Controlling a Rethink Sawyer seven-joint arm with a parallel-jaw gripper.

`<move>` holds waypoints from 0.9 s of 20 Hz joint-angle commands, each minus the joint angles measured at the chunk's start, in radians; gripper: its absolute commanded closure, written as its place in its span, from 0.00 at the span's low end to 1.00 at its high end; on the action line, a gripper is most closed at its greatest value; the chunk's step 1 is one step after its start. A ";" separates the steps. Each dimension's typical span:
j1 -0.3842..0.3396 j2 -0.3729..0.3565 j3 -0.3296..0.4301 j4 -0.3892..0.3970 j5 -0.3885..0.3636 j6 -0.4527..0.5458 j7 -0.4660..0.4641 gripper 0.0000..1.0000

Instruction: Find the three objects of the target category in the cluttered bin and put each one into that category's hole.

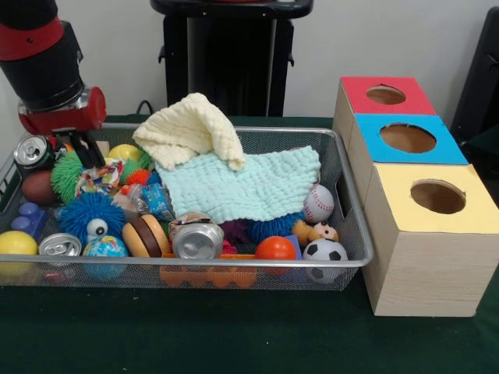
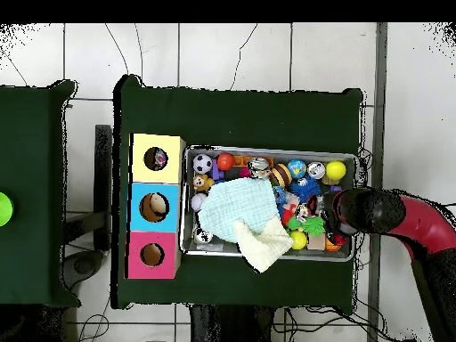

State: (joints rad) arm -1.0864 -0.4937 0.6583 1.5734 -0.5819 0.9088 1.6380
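Observation:
A wire mesh bin holds mixed clutter. Three drink cans show: one at the left wall, one at the front left, one in the middle front. Among the balls are a baseball, a soccer ball and an orange ball. A cream cloth and a mint cloth cover the bin's middle. My gripper reaches down into the bin's left end, just above a crumpled multicoloured thing and beside the left can. In the overhead view the arm hides the gripper.
Three wooden boxes with round holes stand in a row beside the bin: red top, blue top, yellow top. A blue spiky ball, a globe ball, a burger toy and a yellow ball crowd the bin's front left.

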 commanded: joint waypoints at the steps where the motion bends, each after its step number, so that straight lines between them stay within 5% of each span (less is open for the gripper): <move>1: -0.005 0.046 0.059 0.012 -0.076 0.021 -0.350 1.00; 13: 0.004 0.028 0.060 0.018 -0.074 0.041 -0.320 1.00; 18: 0.014 -0.061 0.063 0.065 -0.041 0.084 -0.274 1.00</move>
State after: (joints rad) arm -1.0868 -0.4963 0.6661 1.5824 -0.6072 0.9088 1.6362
